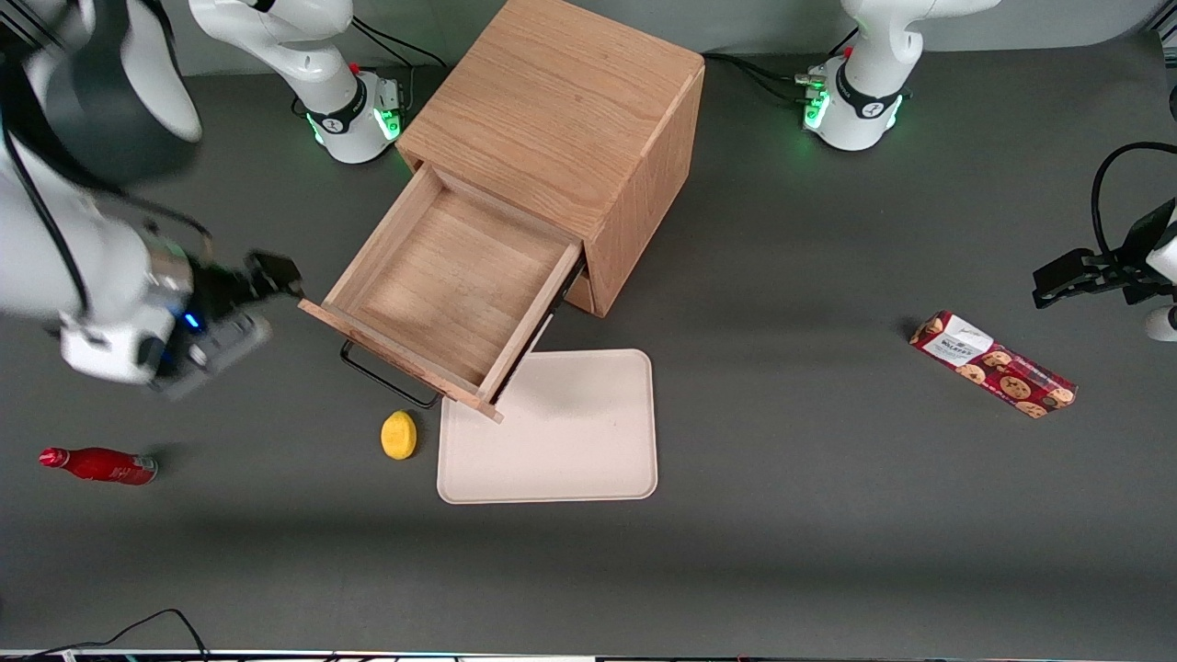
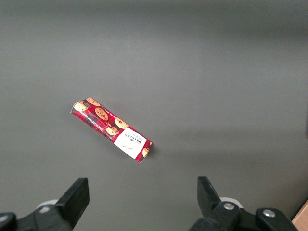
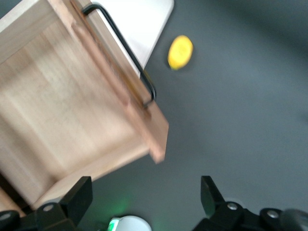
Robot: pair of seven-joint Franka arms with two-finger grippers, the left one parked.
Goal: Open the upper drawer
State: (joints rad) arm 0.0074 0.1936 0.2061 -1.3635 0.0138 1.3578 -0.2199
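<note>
The upper drawer (image 1: 451,276) of the wooden cube cabinet (image 1: 561,101) stands pulled far out, its shallow tray body bare and empty. Its black bar handle (image 1: 386,375) runs along the drawer front, nearest the front camera. My right gripper (image 1: 267,290) hovers above the table beside the drawer's front corner, toward the working arm's end, apart from drawer and handle. In the right wrist view the gripper (image 3: 144,187) is open and empty, with the drawer (image 3: 62,106) and its handle (image 3: 127,53) close by. The lower drawer is mostly hidden under the upper one.
A yellow lemon (image 1: 398,434) lies just in front of the handle, also in the right wrist view (image 3: 180,52). A cream tray (image 1: 570,441) lies beside it. A red bottle (image 1: 99,465) lies toward the working arm's end. A cookie box (image 1: 993,364) lies toward the parked arm's end.
</note>
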